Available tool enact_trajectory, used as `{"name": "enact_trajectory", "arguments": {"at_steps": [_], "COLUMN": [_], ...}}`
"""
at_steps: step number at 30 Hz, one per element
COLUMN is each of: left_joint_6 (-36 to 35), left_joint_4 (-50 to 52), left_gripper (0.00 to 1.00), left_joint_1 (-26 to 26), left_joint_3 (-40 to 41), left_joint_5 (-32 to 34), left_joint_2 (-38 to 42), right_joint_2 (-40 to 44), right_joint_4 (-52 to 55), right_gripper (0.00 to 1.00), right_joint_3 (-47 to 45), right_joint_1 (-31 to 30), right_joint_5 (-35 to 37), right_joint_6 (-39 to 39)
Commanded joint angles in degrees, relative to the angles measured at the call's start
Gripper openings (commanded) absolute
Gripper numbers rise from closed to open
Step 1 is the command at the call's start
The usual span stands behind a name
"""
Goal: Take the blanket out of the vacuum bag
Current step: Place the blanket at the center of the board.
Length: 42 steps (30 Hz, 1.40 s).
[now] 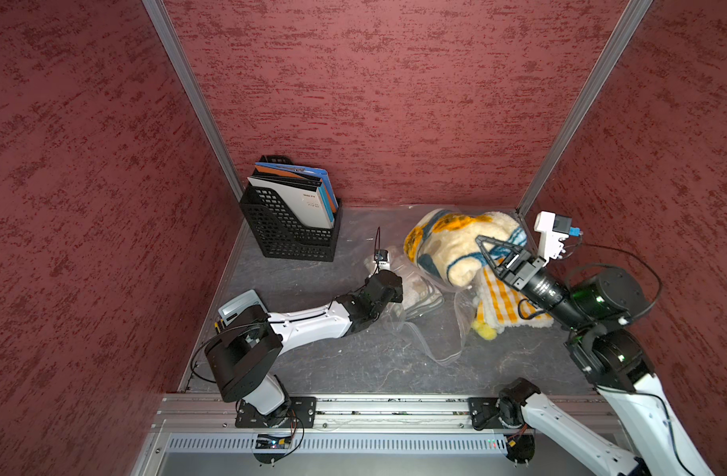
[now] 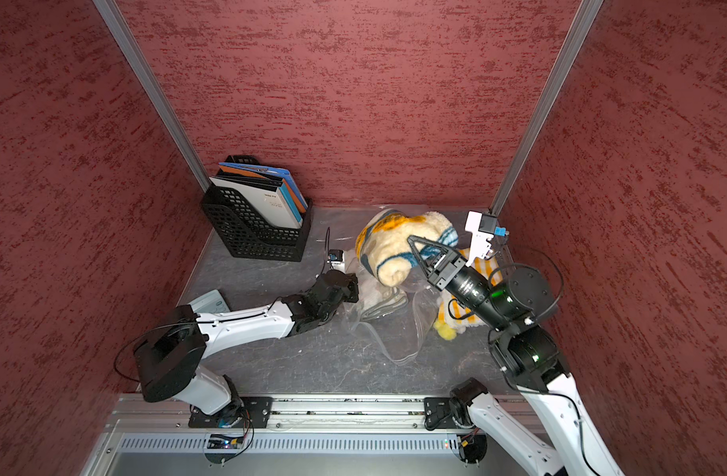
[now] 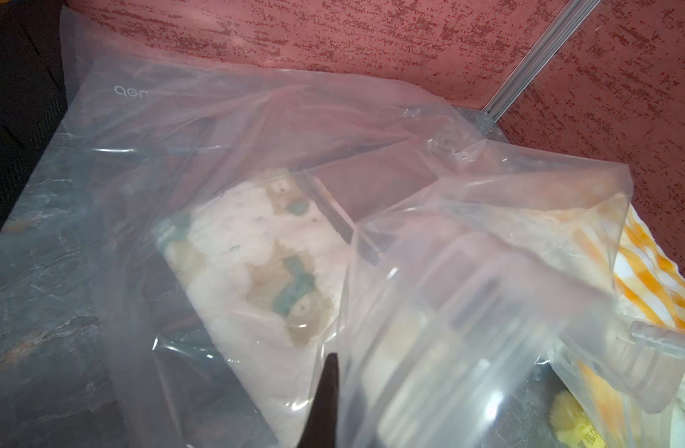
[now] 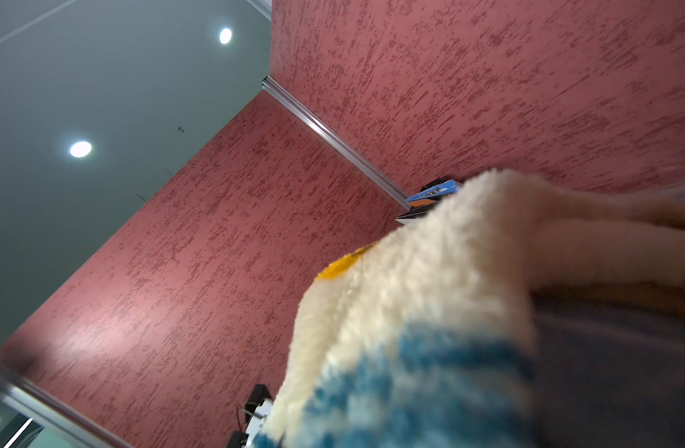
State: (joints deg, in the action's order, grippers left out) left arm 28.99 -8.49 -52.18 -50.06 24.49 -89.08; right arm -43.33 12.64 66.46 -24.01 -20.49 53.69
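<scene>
Dark marbled table is carrying the vacuum bag, lying crumpled right of centre; the left gripper is pinching its plastic with jaws clamped — the right gripper is clenching the blanket, holding it raised at the far right, partly inside the bag.

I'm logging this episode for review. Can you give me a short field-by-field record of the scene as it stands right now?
left gripper: shut on plastic of the vacuum bag
right gripper: shut on the cream blanket, held raised
blanket: bunched, plastic seemingly draped over part of it
inside bag: another pale patterned cloth
beside bag: yellow checked cloth on the table
back corner: black file rack with folders
</scene>
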Motion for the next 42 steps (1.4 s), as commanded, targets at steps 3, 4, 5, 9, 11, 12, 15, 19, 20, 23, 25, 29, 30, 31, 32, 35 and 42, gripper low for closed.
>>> {"name": "enact_trajectory", "arguments": {"at_steps": [3, 4, 5, 9, 11, 12, 15, 19, 20, 23, 25, 29, 30, 31, 32, 35, 42], "left_joint_6": [1.42, 1.42, 1.42, 1.42, 1.31, 1.18, 0.89, 0.26, 0.19, -0.23, -0.82, -0.96, -0.86, -0.87, -0.87, -0.95, -1.4], "left_joint_4": [1.58, 1.79, 1.83, 1.94, 2.0, 1.9, 1.9, 1.84, 1.86, 1.53, 1.59, 1.33, 1.18, 0.9, 0.74, 0.57, -0.28], "left_gripper": [0.0, 0.0, 0.0, 0.0, 0.0, 0.0, 0.0, 0.0, 0.0, 0.0, 0.0, 0.0, 0.0, 0.0, 0.0, 0.0, 0.0], "left_joint_1": [0.32, 0.3, 0.32, 0.34, 0.59, 0.67, 1.02, 2.16, 2.49, 3.21, 3.49, 4.17, 4.3, 4.49, 4.52, 4.8, 5.71], "left_joint_3": [5.58, 6.36, 7.14, 9.17, 9.45, 9.47, 9.41, 9.63, 9.68, 9.55, 9.08, 8.63, 8.43, 8.24, 7.99, 7.26, 7.04], "left_joint_5": [1.75, 1.75, 1.62, 1.66, 1.36, 1.33, 1.35, 0.21, -0.19, -1.62, -2.15, -3.38, -3.65, -3.9, -4.16, -4.86, -6.4], "left_joint_2": [5.81, 6.71, 7.79, 9.87, 10.2, 10.24, 10.8, 12.05, 12.33, 12.79, 12.87, 12.72, 12.54, 12.27, 11.9, 11.1, 11.13], "right_joint_2": [-7.86, -9.22, -10.8, -16.95, -19.15, -19.64, -19.37, -16.74, -16.24, -17.31, -19.21, -23.03, -23.55, -24.0, -24.17, -23.73, -28.34], "right_joint_4": [-12.13, -14.97, -19.02, -28.56, -30.09, -29.3, -27.66, -27.14, -27.77, -30.41, -32.43, -33.91, -32.88, -31.09, -30.56, -27.08, -35.36], "right_gripper": [0.0, 0.0, 0.0, 0.0, 0.0, 0.0, 0.0, 0.0, 0.0, 0.0, 0.0, 0.0, 0.0, 0.0, 0.0, 0.0, 0.0], "right_joint_3": [-0.88, -1.68, -2.58, -2.64, -1.75, -1.12, -0.71, -2.97, -4.15, -6.48, -6.39, -4.23, -3.42, -2.35, -1.96, -1.63, -1.9], "right_joint_1": [19.43, 22.93, 26.5, 35.17, 37.88, 39.14, 44.15, 53.86, 56.39, 59.58, 59.99, 61.05, 61.18, 61.27, 61.36, 61.45, 61.45], "right_joint_5": [-14.22, -16.02, -17.86, -22.47, -24.16, -24.68, -27.81, -33.71, -34.7, -35.48, -36.4, -38.06, -38.23, -38.52, -38.66, -37.88, -39.85], "right_joint_6": [7.27, 9.68, 11.9, 17.52, 17.87, 16.61, 13.52, 11.94, 12.58, 12.49, 12.34, 10.56, 9.03, 7.33, 6.2, 1.14, 6.31]}}
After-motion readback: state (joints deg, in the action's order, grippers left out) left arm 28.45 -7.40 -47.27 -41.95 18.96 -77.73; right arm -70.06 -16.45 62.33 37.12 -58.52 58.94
